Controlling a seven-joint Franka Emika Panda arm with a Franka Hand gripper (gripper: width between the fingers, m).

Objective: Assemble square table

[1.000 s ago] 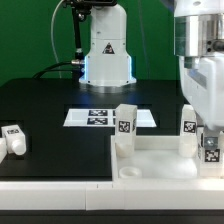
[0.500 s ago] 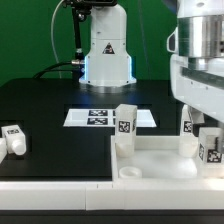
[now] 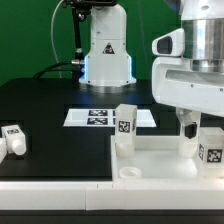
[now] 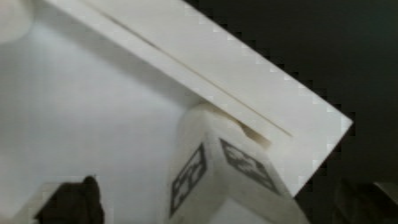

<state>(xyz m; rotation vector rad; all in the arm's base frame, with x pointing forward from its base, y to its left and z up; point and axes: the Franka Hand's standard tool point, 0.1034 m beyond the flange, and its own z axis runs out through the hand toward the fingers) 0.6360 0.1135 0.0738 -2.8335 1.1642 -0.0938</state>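
Note:
The white square table top (image 3: 150, 160) lies at the front of the exterior view's right. One tagged leg (image 3: 125, 125) stands upright at its back left corner. Another leg (image 3: 211, 150) stands at its right side. A third leg (image 3: 187, 143) behind it is mostly hidden by my gripper. My gripper (image 3: 190, 127) hangs just above the top's right part, open and empty, apart from the right leg. In the wrist view the leg (image 4: 228, 170) stands on the top (image 4: 89, 110) between my gripper's (image 4: 217, 208) spread fingers (image 4: 71, 200), not touching them.
A loose white tagged leg (image 3: 12, 138) lies on the black table at the exterior view's far left. The marker board (image 3: 100, 117) lies in the middle, in front of the robot base (image 3: 107, 55). A white bar (image 3: 60, 185) runs along the front edge.
My gripper has let go of the right leg and turned in place. The leg stays standing on the top.

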